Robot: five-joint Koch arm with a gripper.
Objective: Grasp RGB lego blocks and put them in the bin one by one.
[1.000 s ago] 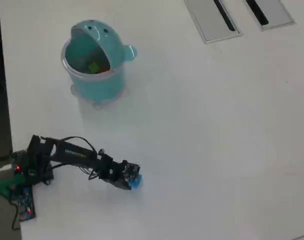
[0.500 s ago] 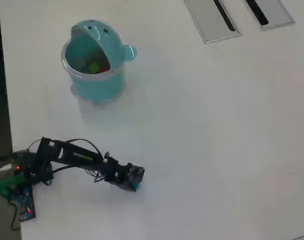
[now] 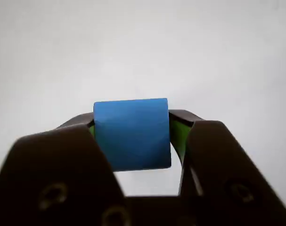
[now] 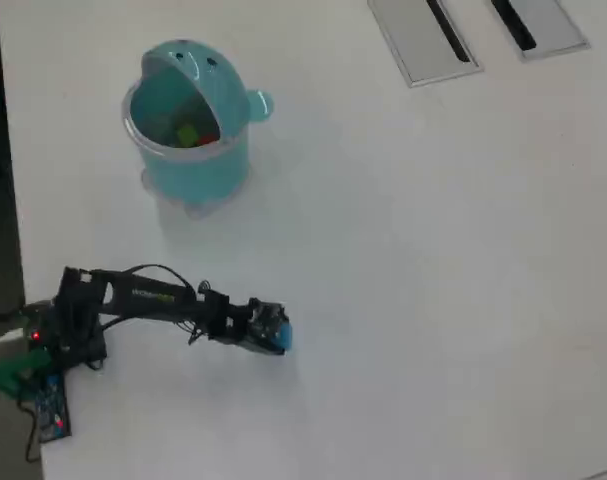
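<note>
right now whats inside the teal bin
In the overhead view, the bin holds a yellow-green block and a red block. Its raised lid hides part of the inside.

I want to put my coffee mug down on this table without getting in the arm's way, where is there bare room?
The widest bare stretch is the table to the right of the gripper in the overhead view, below the two grey panels. The strip between the teal bin and the arm is also bare, but probably on the route of the gripped blue block.
</note>
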